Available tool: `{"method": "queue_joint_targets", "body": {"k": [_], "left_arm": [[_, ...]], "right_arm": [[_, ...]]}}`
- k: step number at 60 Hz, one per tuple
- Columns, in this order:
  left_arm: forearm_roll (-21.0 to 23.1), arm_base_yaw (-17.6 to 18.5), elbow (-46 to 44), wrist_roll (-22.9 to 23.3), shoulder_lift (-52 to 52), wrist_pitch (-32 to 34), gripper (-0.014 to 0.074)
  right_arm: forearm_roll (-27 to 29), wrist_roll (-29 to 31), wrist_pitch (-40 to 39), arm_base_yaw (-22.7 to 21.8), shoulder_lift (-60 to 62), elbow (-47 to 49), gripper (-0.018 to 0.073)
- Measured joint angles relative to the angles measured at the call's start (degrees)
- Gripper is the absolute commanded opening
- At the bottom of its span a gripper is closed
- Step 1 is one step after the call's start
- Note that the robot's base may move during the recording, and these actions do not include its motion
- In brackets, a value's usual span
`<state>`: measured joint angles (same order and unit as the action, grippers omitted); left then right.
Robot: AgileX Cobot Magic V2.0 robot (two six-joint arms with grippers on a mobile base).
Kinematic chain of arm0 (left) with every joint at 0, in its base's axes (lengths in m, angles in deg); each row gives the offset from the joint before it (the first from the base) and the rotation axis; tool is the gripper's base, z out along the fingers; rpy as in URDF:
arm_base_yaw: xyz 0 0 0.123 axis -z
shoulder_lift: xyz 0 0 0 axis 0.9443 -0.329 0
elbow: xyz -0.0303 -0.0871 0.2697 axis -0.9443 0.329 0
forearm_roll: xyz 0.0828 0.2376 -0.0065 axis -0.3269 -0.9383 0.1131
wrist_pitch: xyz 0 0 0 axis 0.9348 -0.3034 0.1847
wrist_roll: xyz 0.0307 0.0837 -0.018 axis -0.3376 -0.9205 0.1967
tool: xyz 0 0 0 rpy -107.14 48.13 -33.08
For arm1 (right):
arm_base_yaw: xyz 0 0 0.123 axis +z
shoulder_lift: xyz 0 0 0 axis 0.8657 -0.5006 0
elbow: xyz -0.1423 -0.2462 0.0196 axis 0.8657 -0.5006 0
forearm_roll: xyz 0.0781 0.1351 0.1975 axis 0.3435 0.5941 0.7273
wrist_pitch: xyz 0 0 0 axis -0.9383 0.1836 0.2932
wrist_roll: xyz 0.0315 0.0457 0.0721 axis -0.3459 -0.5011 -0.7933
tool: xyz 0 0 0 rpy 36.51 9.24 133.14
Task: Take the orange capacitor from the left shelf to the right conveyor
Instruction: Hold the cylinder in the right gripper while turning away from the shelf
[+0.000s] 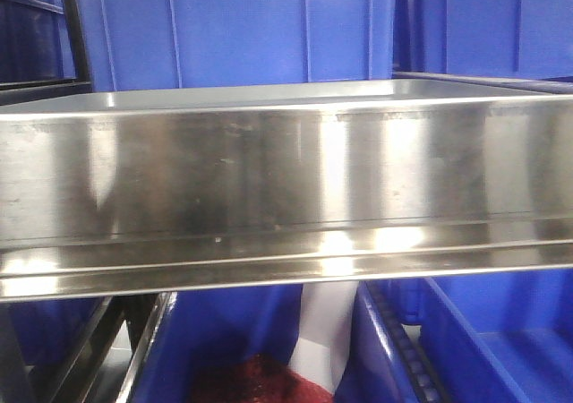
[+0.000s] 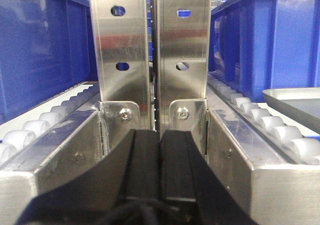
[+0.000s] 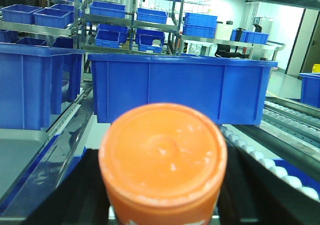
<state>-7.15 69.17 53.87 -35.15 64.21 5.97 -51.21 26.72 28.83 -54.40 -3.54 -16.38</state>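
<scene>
one orange capacitor fills the foreground of the right wrist view. its flat lidded top faces the lens, so its long axis runs straight back toward the camera, tipped just enough to show a strip of side wall with white print below the lid. the right gripper is clamped on it, with one dark finger at each side, and holds it up in front of one large blue bin. one grey tray lies low on the left, beside a second big bin, and one roller lane runs off on the right. farther back stand racks with about a dozen smaller bins, though the distant ones blur.

in the left wrist view the left gripper has its two black fingers pressed together, nothing between them. just beyond rise two steel uprights, side by side. two roller tracks run away on either flank, each backed by one tall blue crate, and one silver tray pokes in at the right.

the front view shows the left shelf, its shiny lip spanning the frame, with blue containers behind and below it.
</scene>
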Motion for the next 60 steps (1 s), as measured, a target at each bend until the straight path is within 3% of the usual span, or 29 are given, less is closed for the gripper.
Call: {"method": "queue_joint_targets", "body": {"k": [60], "left_arm": [[0.0, 0.0, 0.0, 0.0, 0.0, 0.0, -0.0126]], "right_arm": [[0.0, 0.0, -0.1, 0.0, 0.0, 0.0, 0.0046]]}}
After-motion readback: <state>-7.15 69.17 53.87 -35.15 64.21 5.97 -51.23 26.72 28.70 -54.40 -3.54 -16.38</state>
